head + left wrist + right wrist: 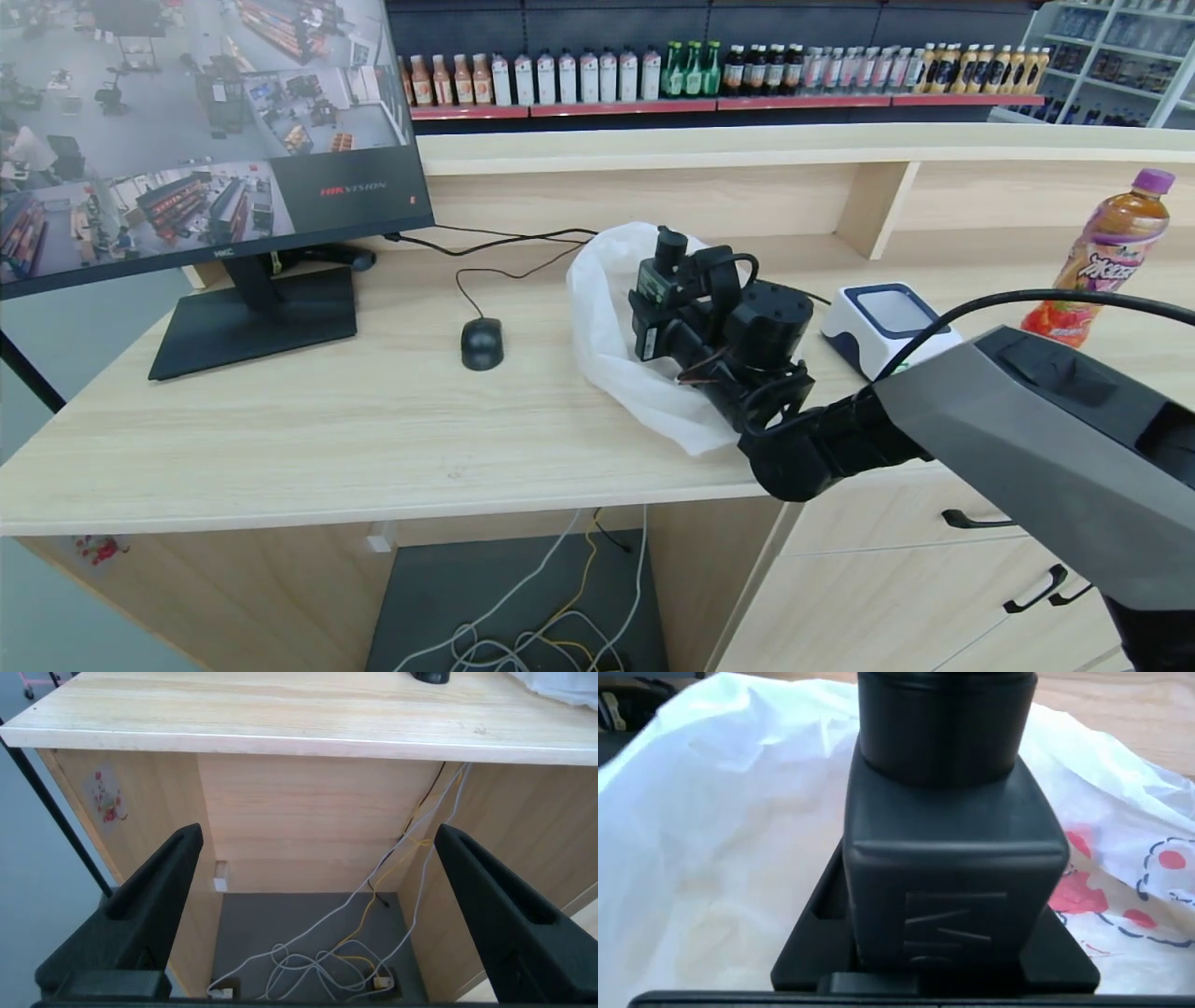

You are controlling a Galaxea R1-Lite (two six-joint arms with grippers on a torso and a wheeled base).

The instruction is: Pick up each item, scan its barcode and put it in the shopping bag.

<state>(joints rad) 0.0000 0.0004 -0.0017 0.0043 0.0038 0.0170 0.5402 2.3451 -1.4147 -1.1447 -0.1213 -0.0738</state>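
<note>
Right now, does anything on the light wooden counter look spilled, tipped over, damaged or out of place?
Nothing stands out. The orange drink bottle with a purple cap stands on the light wooden counter near the white barcode scanner; the crumpled white plastic shopping bag lies beside it. Loose cables tangle on the floor below.

The counter (280, 439) is lit brightly and evenly from above; faint shadows are cast. Its edges are bowed in the head view.

A white plastic shopping bag (607, 327) lies crumpled in the middle of the desk (373, 420). A white-and-navy barcode scanner (887, 322) sits near it. A purple-capped orange drink bottle (1106, 257) stands upright farther right.
</note>
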